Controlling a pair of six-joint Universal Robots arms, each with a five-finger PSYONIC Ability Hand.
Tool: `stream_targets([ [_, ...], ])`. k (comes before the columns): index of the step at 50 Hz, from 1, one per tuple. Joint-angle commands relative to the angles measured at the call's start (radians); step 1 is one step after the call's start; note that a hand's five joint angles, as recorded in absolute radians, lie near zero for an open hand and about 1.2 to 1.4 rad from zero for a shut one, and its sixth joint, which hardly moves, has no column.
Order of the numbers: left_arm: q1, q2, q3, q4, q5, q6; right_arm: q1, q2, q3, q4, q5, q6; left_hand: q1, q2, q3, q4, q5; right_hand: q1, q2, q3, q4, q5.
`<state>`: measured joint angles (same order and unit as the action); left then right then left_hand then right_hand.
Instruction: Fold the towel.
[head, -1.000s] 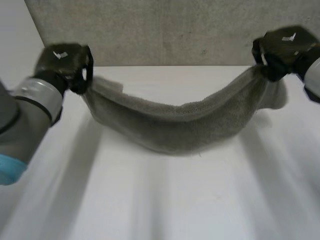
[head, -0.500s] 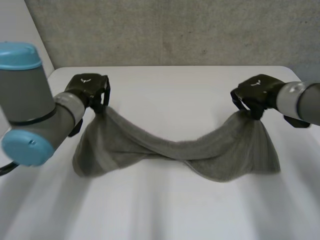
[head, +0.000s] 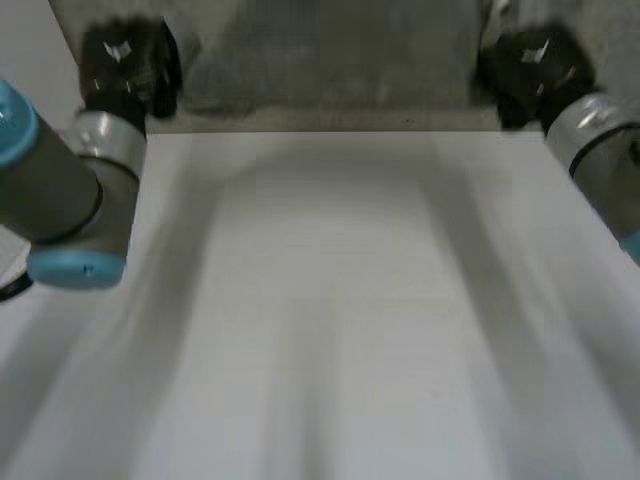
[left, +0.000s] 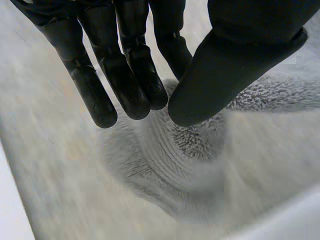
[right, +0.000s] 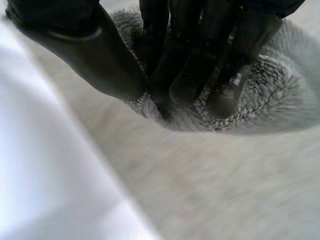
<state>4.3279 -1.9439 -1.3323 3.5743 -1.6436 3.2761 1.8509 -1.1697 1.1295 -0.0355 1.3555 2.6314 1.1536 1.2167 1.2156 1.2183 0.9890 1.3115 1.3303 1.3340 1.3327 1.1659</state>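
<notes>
The grey towel (head: 330, 55) hangs spread out in the air between my two hands, high above the far end of the white table (head: 330, 320). My left hand (head: 125, 60) holds its left top corner. In the left wrist view the fingers and thumb of the left hand (left: 125, 75) pinch a bunch of the towel (left: 200, 140). My right hand (head: 530, 65) holds the right top corner. In the right wrist view the right hand (right: 100, 55) is curled round a fold of the towel (right: 260, 100).
A grey wall (head: 600, 20) stands behind the table's far edge. Both grey arms reach forward along the table's sides, the left one (head: 60, 210) high near the left edge.
Both hands have risen and moved away from me with the towel. The towel sagged in a twisted loop near the table before; now it is lifted off and stretched flat between the hands.
</notes>
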Motion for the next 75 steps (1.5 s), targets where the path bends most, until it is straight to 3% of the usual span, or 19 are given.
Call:
stream_targets([
  [1, 0.003, -0.016, -0.187, -0.091, 0.09, 0.005, 0.004, 0.116, 0.056, 0.19, -0.045, -0.053, 0.243, 0.18, 0.181, 0.178, 0.233, 0.085, 0.066, 0.062, 0.064, 0.056],
  [7, 0.003, -0.073, -0.329, -0.097, 0.097, 0.008, 0.001, 0.208, 0.162, 0.201, -0.047, -0.099, 0.243, 0.18, 0.181, 0.178, 0.233, 0.085, 0.066, 0.062, 0.064, 0.056],
  [15, -0.001, -0.075, -0.416, -0.132, 0.097, 0.008, -0.002, 0.229, 0.257, 0.201, -0.049, -0.116, 0.243, 0.18, 0.181, 0.178, 0.233, 0.085, 0.066, 0.062, 0.064, 0.056],
  [22, 0.022, 0.017, -0.458, -0.198, 0.1, 0.008, -0.019, 0.131, 0.331, 0.236, -0.052, -0.132, 0.243, 0.18, 0.181, 0.178, 0.233, 0.085, 0.066, 0.062, 0.064, 0.056],
  [29, 0.036, 0.129, -0.531, -0.247, 0.108, 0.014, -0.101, -0.014, 0.447, 0.336, -0.09, -0.253, 0.243, 0.18, 0.181, 0.178, 0.233, 0.085, 0.066, 0.062, 0.064, 0.056],
  [35, 0.035, 0.174, -0.579, -0.287, 0.157, 0.066, -0.137, -0.051, 0.483, 0.457, -0.101, -0.355, 0.243, 0.18, 0.181, 0.178, 0.233, 0.085, 0.066, 0.062, 0.064, 0.056],
  [36, 0.032, 0.181, -0.593, -0.302, 0.182, 0.089, -0.142, -0.056, 0.48, 0.492, -0.107, -0.381, 0.243, 0.18, 0.181, 0.178, 0.233, -0.185, -0.203, -0.207, -0.206, -0.213],
  [37, 0.03, 0.187, -0.597, -0.316, 0.203, 0.109, -0.145, -0.062, 0.474, 0.511, -0.111, -0.386, 0.115, 0.052, 0.053, 0.05, 0.105, -0.629, -0.648, -0.651, -0.65, -0.658],
  [38, 0.03, 0.187, -0.597, -0.316, 0.203, 0.109, -0.145, -0.062, 0.473, 0.511, -0.111, -0.386, 0.114, 0.051, 0.052, 0.049, 0.104, -0.633, -0.652, -0.656, -0.655, -0.662],
  [39, 0.029, 0.194, -0.597, -0.327, 0.221, 0.125, -0.148, -0.077, 0.467, 0.51, -0.124, -0.383, -0.13, -0.193, -0.192, -0.195, -0.14, -0.817, -0.835, -0.839, -0.838, -0.846],
  [40, 0.03, 0.2, -0.591, -0.331, 0.231, 0.132, -0.15, -0.094, 0.461, 0.496, -0.14, -0.373, -0.42, -0.484, -0.482, -0.485, -0.43, -0.818, -0.837, -0.841, -0.84, -0.847],
  [41, 0.03, 0.2, -0.591, -0.331, 0.231, 0.132, -0.15, -0.094, 0.461, 0.496, -0.141, -0.373, -0.423, -0.486, -0.485, -0.488, -0.433, -0.818, -0.837, -0.841, -0.84, -0.847],
  [42, 0.033, 0.206, -0.584, -0.331, 0.231, 0.135, -0.151, -0.109, 0.448, 0.476, -0.154, -0.354, -0.566, -0.629, -0.628, -0.63, -0.576, -0.827, -0.846, -0.85, -0.848, -0.856],
  [51, 0.044, 0.22, -0.484, -0.324, 0.229, 0.132, -0.157, -0.128, 0.351, 0.323, -0.176, -0.033, -0.597, -0.66, -0.659, -0.661, -0.607, -0.953, -0.972, -0.976, -0.975, -0.982],
  [54, 0.05, 0.215, -0.442, -0.313, 0.231, 0.132, -0.157, -0.128, 0.334, 0.307, -0.176, 0.002, -0.597, -0.66, -0.659, -0.661, -0.607, -0.953, -0.972, -0.976, -0.975, -0.982],
  [65, 0.055, -0.003, -0.209, -0.312, 0.228, 0.157, -0.142, 0.028, 0.184, 0.289, -0.161, 0.185, -0.558, -0.622, -0.62, -0.623, -0.568, -0.948, -0.966, -0.97, -0.969, -0.977],
  [75, 0.049, -0.217, 0.017, -0.563, 0.237, 0.165, -0.108, 0.222, -0.013, 0.299, -0.151, 0.331, -0.547, -0.61, -0.609, -0.611, -0.557, -0.936, -0.955, -0.958, -0.957, -0.965],
])
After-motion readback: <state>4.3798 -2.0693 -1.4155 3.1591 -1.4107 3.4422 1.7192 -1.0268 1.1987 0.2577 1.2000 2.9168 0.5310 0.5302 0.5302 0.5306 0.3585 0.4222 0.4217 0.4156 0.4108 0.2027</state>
